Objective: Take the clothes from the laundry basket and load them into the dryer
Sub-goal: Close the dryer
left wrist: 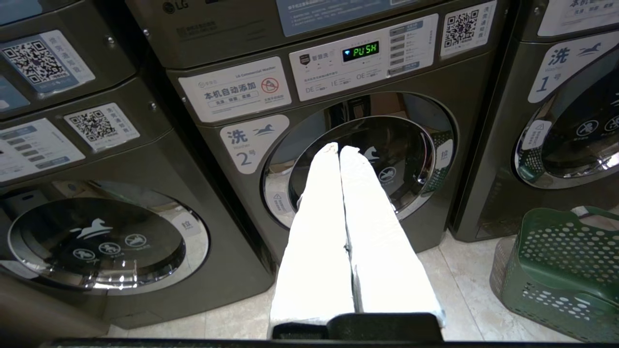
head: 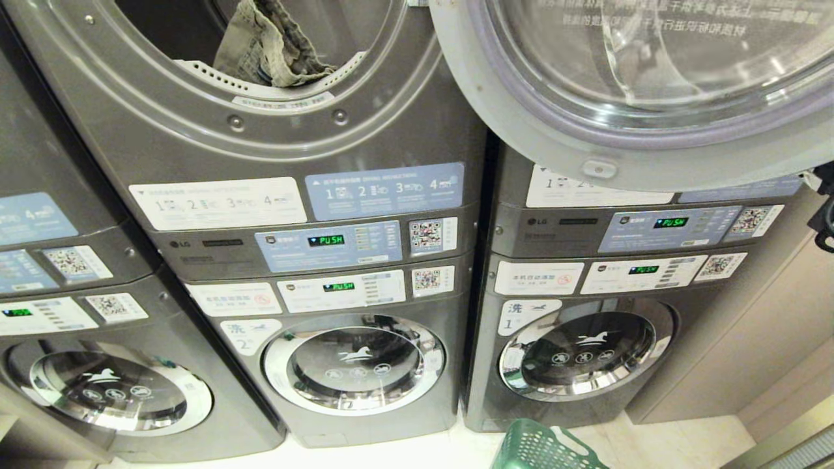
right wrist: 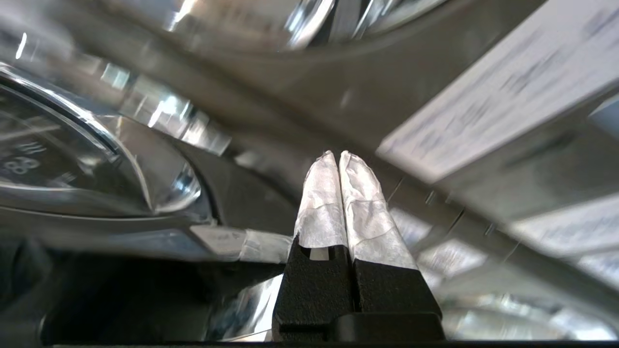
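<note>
The clothes [head: 270, 45] lie inside the dryer [head: 260, 130], draped over the lower edge of its round opening, so loading looks done. The door [head: 651, 85] stands open to the right. The right gripper [right wrist: 338, 157], fingers pressed together and empty, is close to the grey machine fronts, probably to push the door. The left gripper [left wrist: 338, 150], also closed on nothing, points at the washer marked 2. The laundry basket [head: 541, 449] stands on the floor.

Three dark grey LG machine stacks [head: 313, 195] stand side by side. Three small chrome-ringed round washer doors with a white horse logo [head: 355, 365] show, and one wide chrome-rimmed round glass dryer door [head: 651, 78] hangs open. One crumpled faded grey-blue denim garment [head: 270, 45] lies in the drum. One small green perforated plastic basket [head: 541, 449] sits on the floor.
</note>
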Controlling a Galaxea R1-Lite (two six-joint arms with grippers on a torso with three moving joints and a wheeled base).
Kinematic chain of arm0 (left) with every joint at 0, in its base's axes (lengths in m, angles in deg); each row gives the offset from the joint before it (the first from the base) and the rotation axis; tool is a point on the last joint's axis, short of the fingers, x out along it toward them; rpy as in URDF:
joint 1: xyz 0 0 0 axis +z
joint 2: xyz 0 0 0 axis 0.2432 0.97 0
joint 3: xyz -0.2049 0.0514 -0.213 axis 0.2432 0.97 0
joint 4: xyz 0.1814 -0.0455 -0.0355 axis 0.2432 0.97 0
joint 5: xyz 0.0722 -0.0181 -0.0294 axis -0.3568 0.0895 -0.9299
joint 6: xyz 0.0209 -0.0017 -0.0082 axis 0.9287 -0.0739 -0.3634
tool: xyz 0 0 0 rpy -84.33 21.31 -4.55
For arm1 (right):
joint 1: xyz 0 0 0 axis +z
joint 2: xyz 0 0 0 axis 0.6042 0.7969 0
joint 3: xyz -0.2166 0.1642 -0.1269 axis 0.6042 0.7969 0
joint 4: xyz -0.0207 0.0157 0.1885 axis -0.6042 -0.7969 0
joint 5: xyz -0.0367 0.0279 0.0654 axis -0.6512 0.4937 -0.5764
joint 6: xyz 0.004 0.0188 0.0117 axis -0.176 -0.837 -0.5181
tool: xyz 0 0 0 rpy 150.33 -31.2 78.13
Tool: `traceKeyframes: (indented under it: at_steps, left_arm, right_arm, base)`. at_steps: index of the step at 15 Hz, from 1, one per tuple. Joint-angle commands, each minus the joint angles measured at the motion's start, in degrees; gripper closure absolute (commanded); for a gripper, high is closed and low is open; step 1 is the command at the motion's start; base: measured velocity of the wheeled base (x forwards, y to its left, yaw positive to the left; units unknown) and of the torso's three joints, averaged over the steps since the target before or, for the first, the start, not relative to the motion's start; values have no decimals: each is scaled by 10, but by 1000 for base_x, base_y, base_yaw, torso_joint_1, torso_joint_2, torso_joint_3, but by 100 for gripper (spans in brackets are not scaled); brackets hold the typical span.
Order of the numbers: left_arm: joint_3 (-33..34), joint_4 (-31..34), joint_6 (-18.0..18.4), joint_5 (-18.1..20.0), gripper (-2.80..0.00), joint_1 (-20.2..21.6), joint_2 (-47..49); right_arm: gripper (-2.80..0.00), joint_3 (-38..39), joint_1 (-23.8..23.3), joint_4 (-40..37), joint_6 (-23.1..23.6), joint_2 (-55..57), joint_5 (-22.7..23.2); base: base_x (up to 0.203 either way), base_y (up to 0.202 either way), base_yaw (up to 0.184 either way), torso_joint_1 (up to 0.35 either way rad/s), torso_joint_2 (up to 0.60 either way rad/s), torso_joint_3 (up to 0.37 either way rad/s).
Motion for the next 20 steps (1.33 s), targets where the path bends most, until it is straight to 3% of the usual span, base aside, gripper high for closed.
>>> traceKeyframes:
  at_steps: [1,5,11,13,20]
  left_arm:
    - [0,0,1,0,0,0,0]
    - [0,0,1,0,0,0,0]
    - [0,0,1,0,0,1,0]
    - [0,0,1,0,0,0,0]
    - [0,0,1,0,0,0,0]
  right_arm:
    - [0,27,21,8,-4,-47,13]
    - [0,119,77,9,-5,-132,48]
    - [0,237,254,10,-3,-254,66]
    - [0,257,266,10,-2,-264,100]
    - [0,250,264,8,-1,-250,98]
  base:
    - [0,0,0,0,0,0]
    - [0,0,0,0,0,0]
    - [0,0,0,5,2,-2]
    - [0,0,0,0,0,0]
    - [0,0,0,0,0,0]
